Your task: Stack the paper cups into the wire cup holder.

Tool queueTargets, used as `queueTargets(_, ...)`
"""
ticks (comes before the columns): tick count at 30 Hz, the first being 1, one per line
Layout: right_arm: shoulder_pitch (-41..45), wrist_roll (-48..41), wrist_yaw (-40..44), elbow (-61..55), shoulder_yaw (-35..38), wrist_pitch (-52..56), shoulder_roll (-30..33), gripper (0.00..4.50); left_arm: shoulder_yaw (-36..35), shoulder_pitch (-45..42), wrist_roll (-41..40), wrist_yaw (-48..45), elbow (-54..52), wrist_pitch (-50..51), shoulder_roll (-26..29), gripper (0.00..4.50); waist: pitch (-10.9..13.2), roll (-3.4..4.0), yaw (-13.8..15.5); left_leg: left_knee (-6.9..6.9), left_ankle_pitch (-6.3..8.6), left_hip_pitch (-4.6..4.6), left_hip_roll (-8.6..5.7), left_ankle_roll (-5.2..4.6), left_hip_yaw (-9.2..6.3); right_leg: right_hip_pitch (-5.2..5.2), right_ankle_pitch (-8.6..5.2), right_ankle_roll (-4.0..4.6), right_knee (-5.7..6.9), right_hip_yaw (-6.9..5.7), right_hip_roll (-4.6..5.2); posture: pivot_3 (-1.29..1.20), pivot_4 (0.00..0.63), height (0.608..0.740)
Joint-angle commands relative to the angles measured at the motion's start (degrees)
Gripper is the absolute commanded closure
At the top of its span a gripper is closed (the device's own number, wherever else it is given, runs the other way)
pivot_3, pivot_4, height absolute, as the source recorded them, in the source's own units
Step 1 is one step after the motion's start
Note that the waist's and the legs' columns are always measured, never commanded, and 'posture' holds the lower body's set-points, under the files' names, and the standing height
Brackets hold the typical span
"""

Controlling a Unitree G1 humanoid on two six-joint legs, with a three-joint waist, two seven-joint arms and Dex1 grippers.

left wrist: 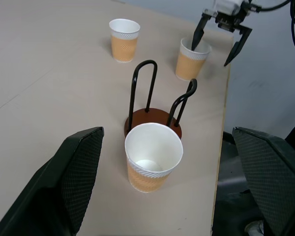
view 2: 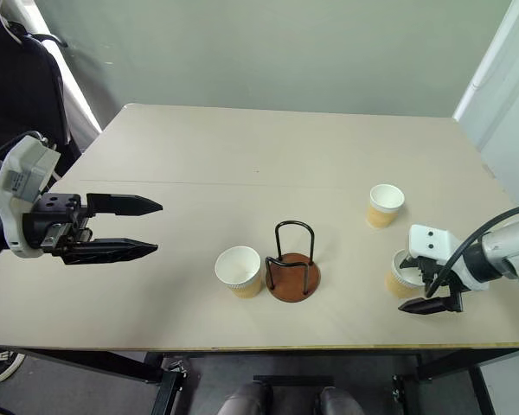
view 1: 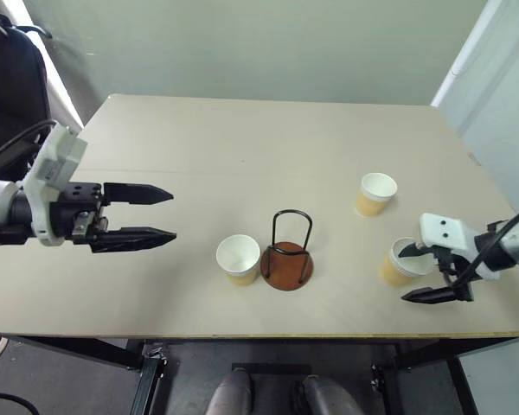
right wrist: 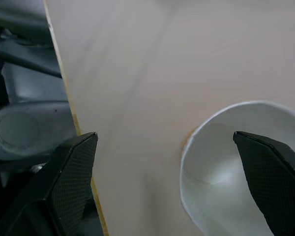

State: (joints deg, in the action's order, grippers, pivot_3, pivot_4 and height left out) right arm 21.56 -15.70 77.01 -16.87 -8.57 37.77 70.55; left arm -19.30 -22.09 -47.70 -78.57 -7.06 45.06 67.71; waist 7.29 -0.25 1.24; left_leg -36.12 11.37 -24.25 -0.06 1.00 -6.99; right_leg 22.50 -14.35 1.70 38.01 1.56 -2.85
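As seen from the left eye view, three paper cups are stood upright, mouths up, on the tabletop (view 1: 242, 138): one (view 1: 239, 258) just left of the wire cup holder (view 1: 287, 253), nearly touching its base; one (view 1: 377, 194) further back on the right; one (view 1: 401, 262) near the front-right edge. No cup is seated in the holder yet. Holder loops are pointed straight up, long axis vertical, same as the cups. The left end effector (view 1: 168, 214) is held wide open and empty, aimed level toward the centre. The right end effector (view 1: 418, 273) is spread open, with one finger over the near-right cup's mouth, the other outside its wall; no grip is made out yet.

From the left wrist view, the nearest cup (left wrist: 153, 162) is framed between open fingers (left wrist: 71, 182), w/ holder (left wrist: 155, 110) right behind.

From the right wrist view, the cup rim (right wrist: 246, 162) is seen between parted fingers.

Cups are judged light, thin-walled, easily crushed or tipped; a gentle pinch across the rim wall is prob. best.
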Motion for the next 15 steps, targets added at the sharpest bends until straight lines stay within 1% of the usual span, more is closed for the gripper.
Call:
queueTargets(1,2.06,0.82,0.80,-0.04,-0.44,-1.49,-0.12,0.93,-2.74,-0.12,-0.42,0.20,-1.48,-0.46,0.76,0.00,0.00,0.00,0.00,0.00,0.01,0.00,0.00,-0.01,0.00,0.00,0.00,0.00,0.00,0.00,0.00,0.00,0.150,0.740)
queueTargets(10,3.89,1.92,1.64,0.91,-1.67,-2.21,-0.96,4.21,-3.34,0.39,-0.43,0.64,-1.71,-0.37,1.00,0.00,0.00,0.00,-0.02,-0.01,0.01,0.00,0.00,-0.01,0.01,-0.01,0.01,-0.01,0.00,0.02,0.00,0.00,0.150,0.740)
queueTargets(11,4.10,2.03,1.76,1.00,-1.74,-2.28,-1.02,4.46,-3.41,0.43,-0.44,0.70,-1.74,-0.33,0.99,0.00,0.00,0.00,-0.02,-0.01,0.02,0.00,0.00,-0.01,0.01,-0.01,0.01,-0.01,0.00,0.02,0.00,0.00,0.150,0.740)
queueTargets(15,4.29,2.34,1.99,1.12,-1.80,-2.38,-1.15,4.46,-3.57,0.62,-0.36,0.83,-1.85,-0.31,0.93,0.00,0.00,0.00,-0.03,-0.01,0.02,0.01,0.00,-0.01,0.00,-0.01,0.01,-0.01,0.00,0.02,0.00,0.00,0.150,0.740)
